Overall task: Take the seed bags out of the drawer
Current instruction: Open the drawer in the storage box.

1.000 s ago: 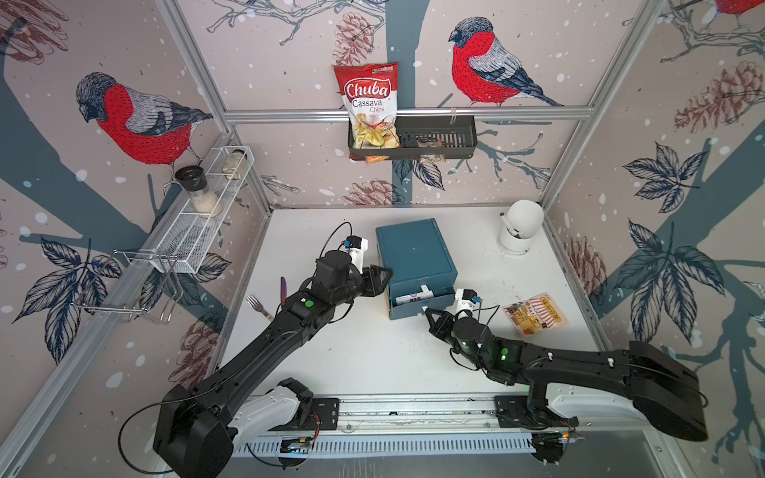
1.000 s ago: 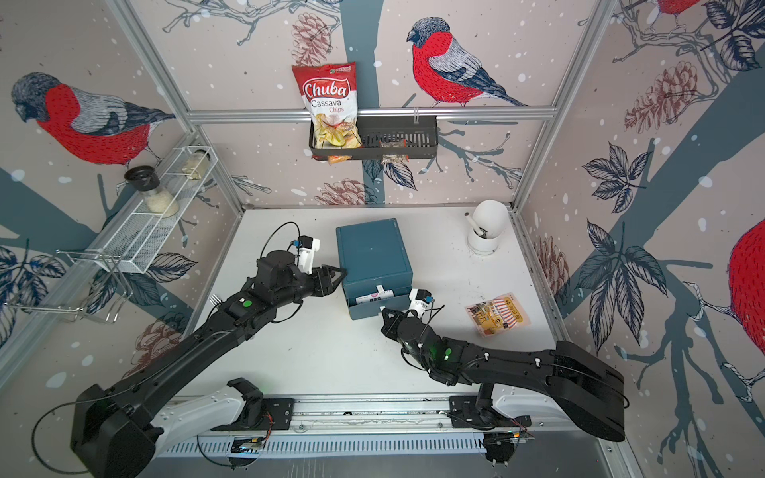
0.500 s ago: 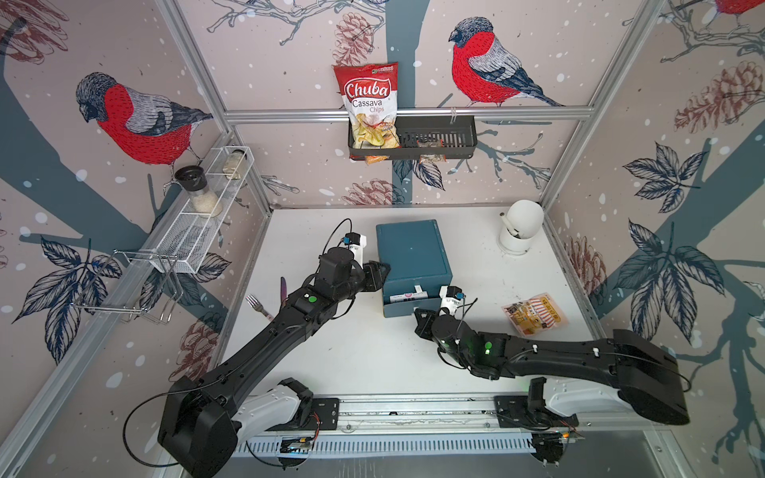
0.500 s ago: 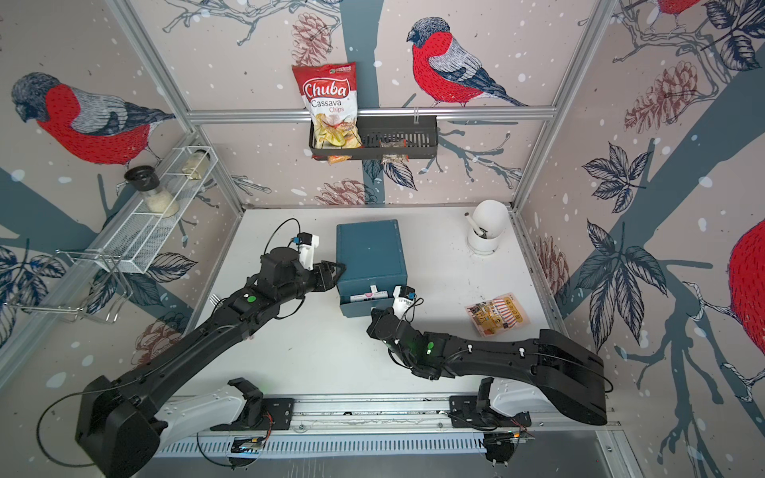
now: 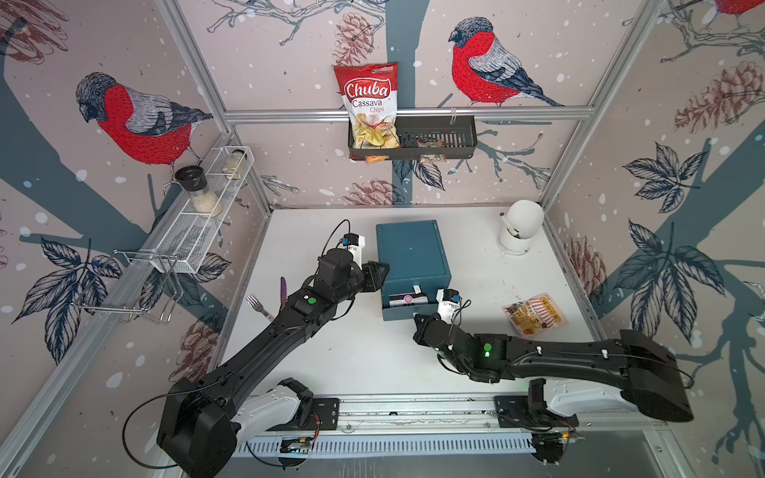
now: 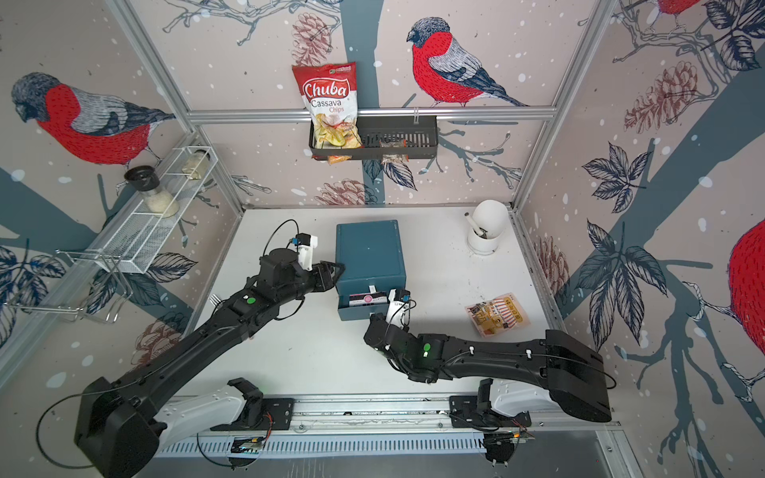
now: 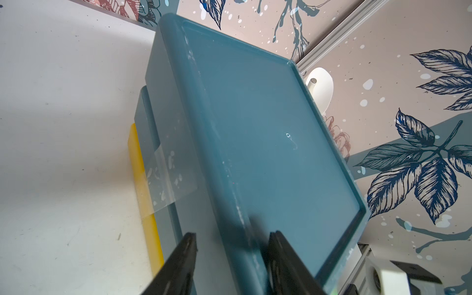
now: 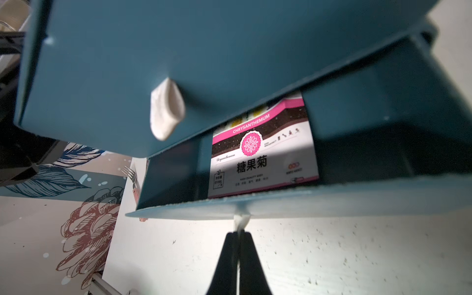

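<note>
Now we see both arms at the teal drawer box [image 5: 412,248], which sits mid-frame in both top views. The left arm rises from the lower left and stretches diagonally up to the box's left near corner. The left gripper [image 5: 380,271] has its jaws apart astride the raised rim of the box top, one finger by the side wall and one over the lid. We cannot tell whether they press it. The right arm lies low from the lower right, its forearm running leftward and its wrist turned up toward the box front. The right gripper [image 8: 240,233] has its jaws together, pinched on the white pull tab [image 8: 241,221] of the lower drawer [image 5: 410,313], which stands partly pulled out.

We count two seed bags in view. The white-and-pink chrysanthemum packet [image 8: 263,155] lies inside the open drawer. The orange-yellow striped packet [image 5: 534,315] lies flat on the table at the right of the frame, well apart from the box. We count a second tab [image 8: 166,109] on the panel above the drawer, one fork [image 5: 256,304] at the left and one white cup [image 5: 519,225] at the upper right. On the wire shelf [image 5: 186,244] stand one dark-lidded jar [image 5: 200,190] and one smaller jar [image 5: 235,163]. One red Chuba bag [image 5: 368,103] stands in the black basket [image 5: 455,132] at the upper centre.

The white tabletop [image 5: 352,360] is scuffed and speckled. Walls papered with bullfinches, pine cones and leaves close it on three sides, framed by aluminium bars.
</note>
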{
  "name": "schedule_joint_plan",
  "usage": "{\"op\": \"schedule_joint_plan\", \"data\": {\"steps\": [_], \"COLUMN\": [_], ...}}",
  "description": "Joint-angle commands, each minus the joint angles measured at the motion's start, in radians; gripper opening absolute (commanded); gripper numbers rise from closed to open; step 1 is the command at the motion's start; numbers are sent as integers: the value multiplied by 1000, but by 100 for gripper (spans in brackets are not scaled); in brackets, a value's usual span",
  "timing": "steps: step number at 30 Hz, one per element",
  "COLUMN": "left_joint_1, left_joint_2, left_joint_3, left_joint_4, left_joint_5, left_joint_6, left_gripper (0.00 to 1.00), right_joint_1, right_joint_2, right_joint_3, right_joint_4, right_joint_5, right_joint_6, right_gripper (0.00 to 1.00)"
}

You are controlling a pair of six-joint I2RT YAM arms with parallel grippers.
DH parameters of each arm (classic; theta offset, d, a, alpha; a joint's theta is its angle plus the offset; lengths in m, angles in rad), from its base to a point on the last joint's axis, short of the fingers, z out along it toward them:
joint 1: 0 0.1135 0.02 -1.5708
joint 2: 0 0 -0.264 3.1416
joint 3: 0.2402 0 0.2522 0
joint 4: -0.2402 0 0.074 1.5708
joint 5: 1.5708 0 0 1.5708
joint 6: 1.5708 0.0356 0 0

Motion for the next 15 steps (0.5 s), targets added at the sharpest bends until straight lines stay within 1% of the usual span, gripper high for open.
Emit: {"op": "schedule_joint_plan", "data": {"steps": [1, 4, 6, 11, 15], "left_joint_1": [4, 5, 6, 8, 8], "left_joint_2": [4, 1, -1, -6, -7], "left_joint_3": [-6, -8, -7, -13, -11], "left_joint_4": [-107, -105, -107, -99, -97], "left_joint_5": [-18, -18, -19, -12, -3], "left_joint_6": [18, 18, 16, 13, 5], "left_gripper": [50, 50, 49, 50, 50], "right_joint_1": [42, 89, 116, 198, 225], "right_joint_2": [-5, -5, -32, -27, -14], "right_joint_3": [26, 32, 40, 81, 105], "right_joint_4": [-140, -215, -256, -370, -413], "right_joint_5": [54, 67, 70, 101, 91], "right_joint_6": [72, 123, 150, 215, 240], "right_gripper": [0, 0, 0, 0, 0]}}
